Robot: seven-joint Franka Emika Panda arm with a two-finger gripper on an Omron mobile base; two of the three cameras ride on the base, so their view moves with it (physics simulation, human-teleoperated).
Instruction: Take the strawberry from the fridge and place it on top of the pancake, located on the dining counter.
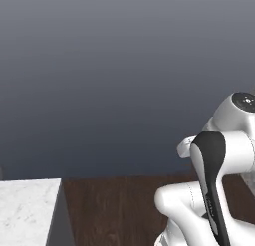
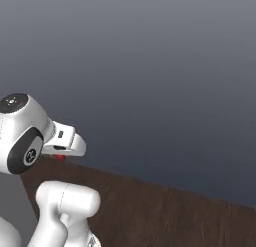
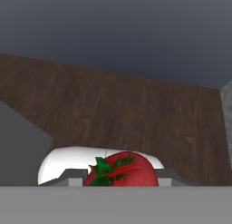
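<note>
The strawberry (image 3: pixel 121 170), red with a green leafy cap, sits at the bottom of the hand view between the two fingertips of my gripper (image 3: pixel 121 177), which is shut on it. In the right base view a sliver of the strawberry (image 2: pixel 60 158) peeks out under the white hand, where the gripper (image 2: pixel 62 154) points down over the floor. A corner of the white marble-patterned dining counter (image 1: pixel 25 210) lies at the lower left of the left base view, well left of the arm. The pancake and the fridge are out of view.
Dark wooden floor (image 1: pixel 114 205) spreads below the hand and ahead of the base. A plain dark grey wall (image 2: pixel 150 66) rises behind it. A grey panel side (image 3: pixel 18 146) stands at the left of the hand view.
</note>
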